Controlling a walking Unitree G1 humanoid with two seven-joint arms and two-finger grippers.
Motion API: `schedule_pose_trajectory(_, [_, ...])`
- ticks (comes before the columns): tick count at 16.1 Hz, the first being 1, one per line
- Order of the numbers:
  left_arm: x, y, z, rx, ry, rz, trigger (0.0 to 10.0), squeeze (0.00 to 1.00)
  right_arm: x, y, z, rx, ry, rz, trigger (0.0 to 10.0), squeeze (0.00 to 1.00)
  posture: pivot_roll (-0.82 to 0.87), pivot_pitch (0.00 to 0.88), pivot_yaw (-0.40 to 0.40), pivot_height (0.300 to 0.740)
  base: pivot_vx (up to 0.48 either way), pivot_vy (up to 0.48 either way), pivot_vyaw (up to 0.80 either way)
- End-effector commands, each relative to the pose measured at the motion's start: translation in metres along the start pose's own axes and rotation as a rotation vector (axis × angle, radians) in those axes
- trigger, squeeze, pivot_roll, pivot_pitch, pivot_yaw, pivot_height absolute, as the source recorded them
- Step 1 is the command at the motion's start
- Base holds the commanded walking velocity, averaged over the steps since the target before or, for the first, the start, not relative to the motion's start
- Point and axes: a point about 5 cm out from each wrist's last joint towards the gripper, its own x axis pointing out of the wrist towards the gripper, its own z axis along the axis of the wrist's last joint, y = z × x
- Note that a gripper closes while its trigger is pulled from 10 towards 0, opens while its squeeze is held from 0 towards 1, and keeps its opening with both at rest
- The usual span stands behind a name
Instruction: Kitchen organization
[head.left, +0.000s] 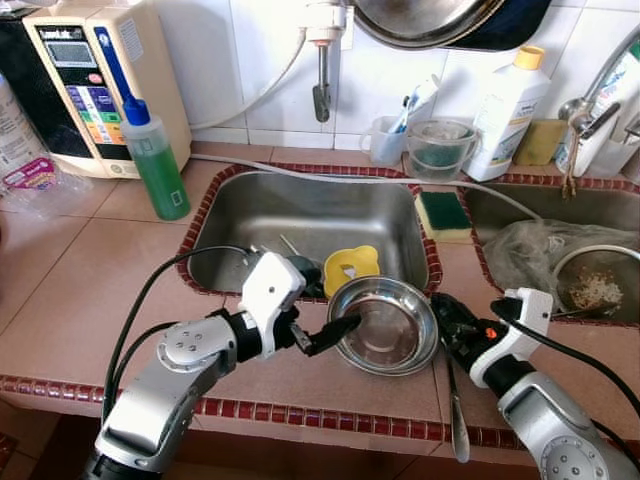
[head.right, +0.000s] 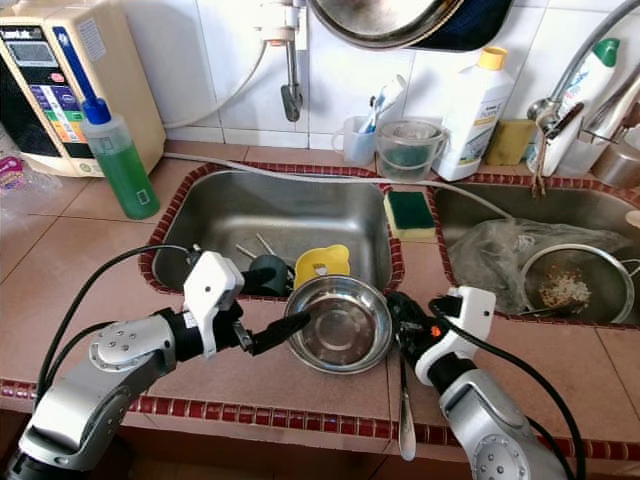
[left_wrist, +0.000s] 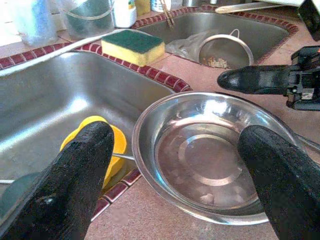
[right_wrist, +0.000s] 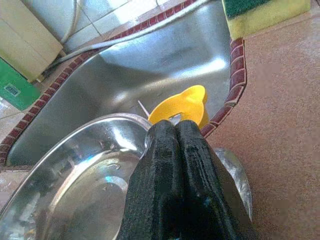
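On the counter, spread left fingers (head.left: 335, 327) flank the steel bowl (head.left: 385, 325); right fingers (head.left: 447, 318), pressed together, touch its rim.

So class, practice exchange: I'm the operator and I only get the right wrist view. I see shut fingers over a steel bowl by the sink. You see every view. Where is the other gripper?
Observer: The left gripper is at the opposite rim of the bowl, with its fingers open.
Operator: What's in the second sink?
Observer: A strainer holding food scraps, next to a crumpled plastic bag.
Operator: Is anything lying beside my arm?
Observer: A long metal utensil lies on the counter, reaching its front edge.
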Motion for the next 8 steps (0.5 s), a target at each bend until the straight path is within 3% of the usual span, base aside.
schedule_pose_trajectory(1, [-0.0023, -0.0006, 0.0044, 0.016, -0.01, -0.001, 10.0, 0.0, -0.0022, -0.0043, 0.0016, 0.007, -0.014, -0.011, 1.3, 0.0, -0.16, 0.055, 0.026, 0.74, 0.0, 0.0, 0.0])
schedule_pose_trajectory(3, [-0.0025, -0.0005, 0.0042, 0.015, -0.01, -0.002, 10.0, 0.0, -0.0011, -0.0037, 0.0026, 0.016, -0.031, -0.005, 0.7, 0.0, -0.16, 0.053, 0.026, 0.74, 0.0, 0.0, 0.0])
schedule_pose_trajectory(4, [-0.0022, -0.0009, 0.0044, 0.017, -0.009, -0.005, 10.0, 0.0, -0.0002, -0.0025, 0.0043, 0.019, -0.042, 0.0, 1.6, 0.0, -0.16, 0.05, 0.029, 0.74, 0.0, 0.0, 0.0])
schedule_pose_trajectory(5, [-0.002, -0.0009, 0.0046, 0.017, -0.009, -0.006, 10.0, 0.0, 0.0002, -0.002, 0.0043, 0.019, -0.042, 0.004, 3.6, 0.0, -0.16, 0.05, 0.029, 0.74, 0.0, 0.0, 0.0])
schedule_pose_trajectory(6, [-0.0019, -0.0008, 0.0046, 0.018, -0.009, -0.006, 10.0, 0.0, 0.0003, -0.0007, 0.0043, 0.029, -0.046, 0.023, 10.0, 0.0, -0.16, 0.049, 0.03, 0.74, 0.0, 0.0, 0.0])
schedule_pose_trajectory(7, [-0.0018, -0.0006, 0.0045, 0.019, -0.008, -0.006, 10.0, 0.0, 0.0, 0.0001, 0.0045, 0.043, -0.053, 0.045, 10.0, 1.0, -0.15, 0.047, 0.03, 0.74, 0.0, 0.0, 0.0])
schedule_pose_trajectory(8, [-0.0018, -0.0008, 0.0047, 0.019, -0.009, -0.006, 10.0, 0.0, -0.0006, -0.0007, 0.0055, 0.053, -0.059, 0.051, 10.0, 1.0, -0.15, 0.047, 0.03, 0.74, 0.0, 0.0, 0.0])
